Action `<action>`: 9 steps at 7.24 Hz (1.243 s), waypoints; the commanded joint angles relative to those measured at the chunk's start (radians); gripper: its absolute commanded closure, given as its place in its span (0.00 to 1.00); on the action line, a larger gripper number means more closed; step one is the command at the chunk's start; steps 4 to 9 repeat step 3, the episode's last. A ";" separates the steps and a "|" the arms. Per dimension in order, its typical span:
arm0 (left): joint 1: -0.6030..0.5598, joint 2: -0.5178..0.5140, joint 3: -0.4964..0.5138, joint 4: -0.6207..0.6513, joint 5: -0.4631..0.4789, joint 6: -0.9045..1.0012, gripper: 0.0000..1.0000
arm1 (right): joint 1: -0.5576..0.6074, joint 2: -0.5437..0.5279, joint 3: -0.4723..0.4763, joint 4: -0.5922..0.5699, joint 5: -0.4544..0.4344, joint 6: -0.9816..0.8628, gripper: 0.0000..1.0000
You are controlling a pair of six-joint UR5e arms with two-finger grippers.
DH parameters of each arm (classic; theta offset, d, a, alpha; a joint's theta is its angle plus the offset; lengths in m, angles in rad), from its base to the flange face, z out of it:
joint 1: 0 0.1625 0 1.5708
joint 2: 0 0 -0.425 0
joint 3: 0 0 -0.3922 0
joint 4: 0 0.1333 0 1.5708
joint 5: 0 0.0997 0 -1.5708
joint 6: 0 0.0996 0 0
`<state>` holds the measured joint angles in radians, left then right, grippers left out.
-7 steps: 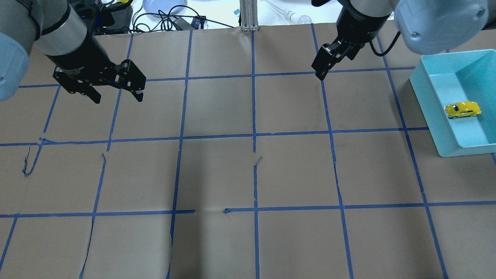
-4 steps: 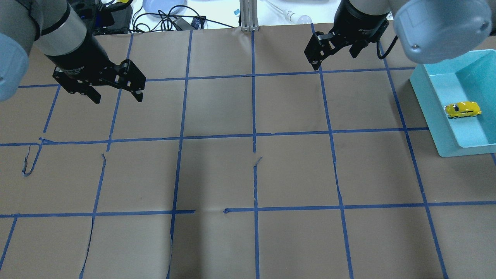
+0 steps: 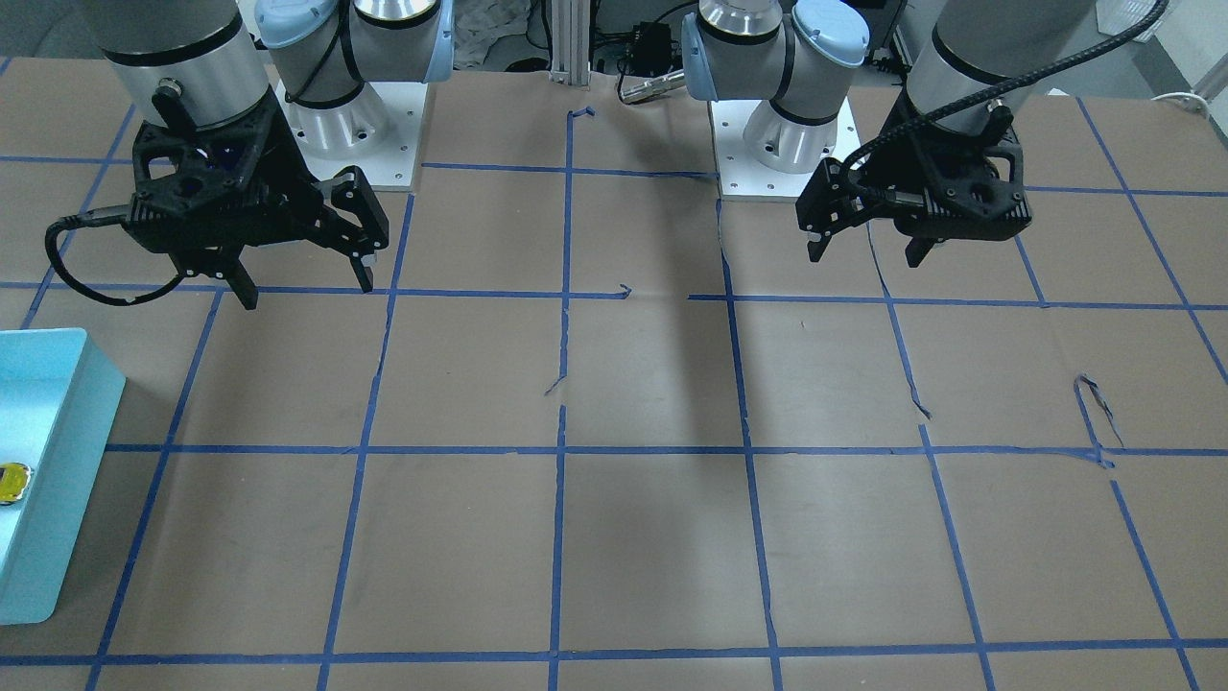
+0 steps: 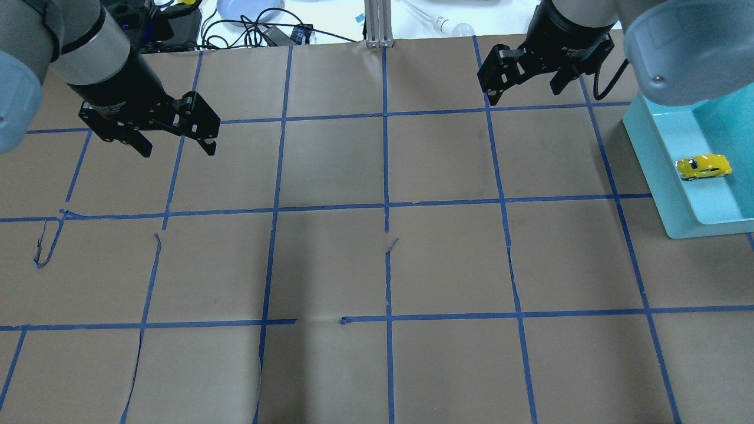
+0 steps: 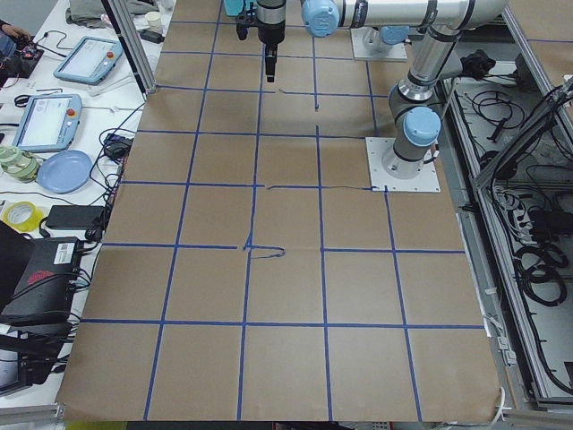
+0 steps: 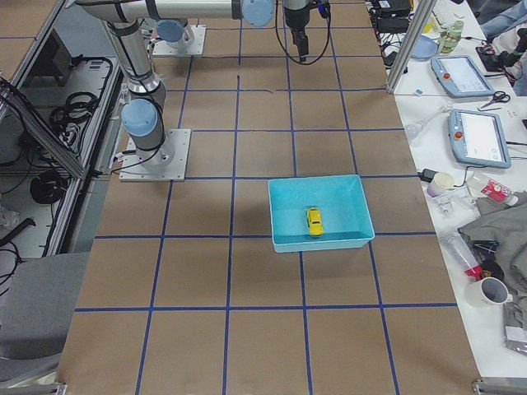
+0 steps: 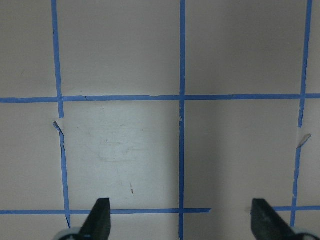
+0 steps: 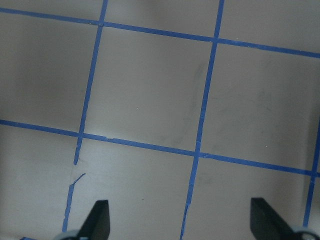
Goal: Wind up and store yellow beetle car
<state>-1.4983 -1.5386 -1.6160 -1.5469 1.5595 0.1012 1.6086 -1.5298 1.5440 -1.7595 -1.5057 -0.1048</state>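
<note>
- From across the worktop (image 3: 652,384): right hand (image 3: 307,283) and left hand (image 3: 865,254) both wide open, holding nothing, up in the air.
- From above: yellow beetle car (image 4: 704,166) down inside the blue bin (image 4: 651,159), well off to the right hand's outer side, touching neither hand. Looks put away already; wound up or not, cannot tell. Probably little left to do.
- From the left end: brown paper (image 5: 286,269) with blue tape lines (image 5: 260,186) under the hands; tablets (image 5: 45,121) and a blue plate (image 5: 64,170) on the side bench (image 5: 116,107).
- From the right end: car on its wheels mid-bin, far from both hands; a cup (image 6: 486,292) out on the bench.
- Left wrist: open fingertips (image 7: 100,220), bare paper between, tape ripped in spots.
- Right wrist: the same.
</note>
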 commanded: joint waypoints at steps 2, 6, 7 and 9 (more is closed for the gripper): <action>0.000 0.006 -0.015 0.007 0.000 0.009 0.00 | -0.006 -0.004 0.002 0.005 -0.004 0.005 0.00; 0.000 0.008 -0.012 -0.002 0.010 0.003 0.00 | -0.006 -0.004 0.002 0.002 -0.004 0.005 0.00; 0.000 0.008 -0.012 -0.002 0.010 0.003 0.00 | -0.006 -0.004 0.002 0.002 -0.004 0.005 0.00; 0.000 0.008 -0.012 -0.002 0.010 0.003 0.00 | -0.006 -0.004 0.002 0.002 -0.004 0.005 0.00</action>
